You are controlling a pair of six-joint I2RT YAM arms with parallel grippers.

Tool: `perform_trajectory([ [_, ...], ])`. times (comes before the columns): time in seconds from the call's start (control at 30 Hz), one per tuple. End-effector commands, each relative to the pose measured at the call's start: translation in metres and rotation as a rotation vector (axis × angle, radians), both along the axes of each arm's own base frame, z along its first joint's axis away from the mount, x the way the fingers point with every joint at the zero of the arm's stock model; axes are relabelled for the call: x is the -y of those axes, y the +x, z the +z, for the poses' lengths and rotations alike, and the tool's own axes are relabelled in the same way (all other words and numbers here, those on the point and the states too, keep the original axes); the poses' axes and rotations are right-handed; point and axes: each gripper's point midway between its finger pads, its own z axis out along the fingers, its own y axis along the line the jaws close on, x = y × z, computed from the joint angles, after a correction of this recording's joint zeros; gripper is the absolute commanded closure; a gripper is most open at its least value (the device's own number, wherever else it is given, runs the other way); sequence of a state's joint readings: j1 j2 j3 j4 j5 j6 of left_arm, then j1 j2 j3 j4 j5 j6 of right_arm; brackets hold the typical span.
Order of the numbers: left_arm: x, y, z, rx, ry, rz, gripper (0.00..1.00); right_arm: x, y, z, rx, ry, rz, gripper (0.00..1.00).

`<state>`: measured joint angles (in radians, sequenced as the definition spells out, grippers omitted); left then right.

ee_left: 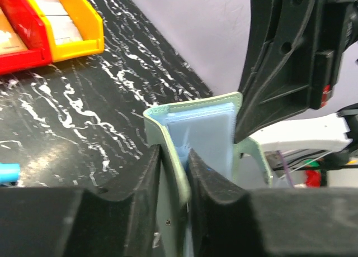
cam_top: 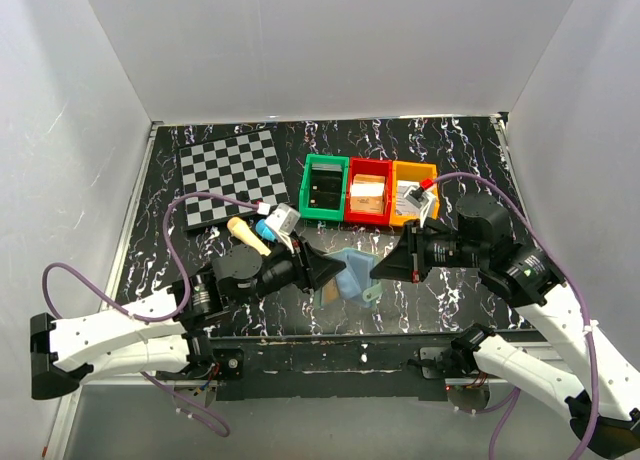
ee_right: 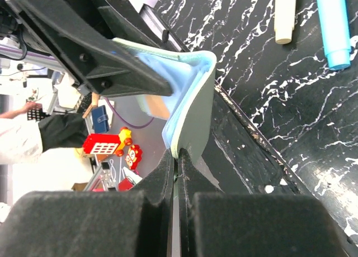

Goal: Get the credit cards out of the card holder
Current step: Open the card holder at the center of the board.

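A black marbled tabletop within white walls is recorded, with a checkered board at the rear left. Towards the front centre, the left pincer is clamped on one panel of the card holder, which is held partly open. A credit card is seen inside the fold. The opposite panel is pinched by the clenched right pincer.

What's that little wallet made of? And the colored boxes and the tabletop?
The card holder looks like soft faux leather: matte grey-green outside, seemingly stitched edge, flexing in a curve. Its pale blue lining could be vinyl or fabric. The green bin, red bin and orange bin look like moulded plastic: uniform bright colour, slight sheen. The table shows a black marble pattern, likely printed laminate.
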<state>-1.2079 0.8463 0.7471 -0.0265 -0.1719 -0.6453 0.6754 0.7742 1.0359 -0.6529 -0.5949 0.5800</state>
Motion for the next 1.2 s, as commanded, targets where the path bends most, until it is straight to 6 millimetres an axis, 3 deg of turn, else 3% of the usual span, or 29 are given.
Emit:
perform_trajectory([
  [0.0, 0.005, -0.006, 0.021, 0.031, -0.008, -0.047, 0.85, -0.01, -0.002, 0.023, 0.054, 0.112, 0.046, 0.99],
  [0.07, 0.008, -0.006, 0.022, 0.033, 0.0, -0.054, 0.91, -0.01, -0.003, 0.024, 0.055, 0.116, 0.053, 0.89],
  [0.23, 0.016, -0.006, 0.029, 0.029, -0.002, -0.072, 0.94, -0.012, -0.002, 0.024, 0.053, 0.112, 0.064, 0.62],
  [0.47, 0.023, -0.009, 0.042, 0.037, -0.017, -0.099, 1.0, -0.012, 0.0, 0.019, 0.042, 0.094, 0.053, 0.61],
  [0.7, 0.023, -0.005, 0.039, 0.03, 0.045, -0.085, 1.0, -0.01, 0.004, 0.017, 0.039, 0.076, 0.023, 0.35],
  [1.0, 0.026, 0.0, 0.039, 0.017, 0.135, -0.07, 1.0, -0.012, 0.012, 0.018, 0.035, 0.061, -0.008, 0.34],
  [1.17, 0.021, 0.007, 0.03, 0.01, 0.173, -0.03, 1.0, -0.009, 0.008, 0.026, 0.068, 0.092, -0.004, 0.21],
])
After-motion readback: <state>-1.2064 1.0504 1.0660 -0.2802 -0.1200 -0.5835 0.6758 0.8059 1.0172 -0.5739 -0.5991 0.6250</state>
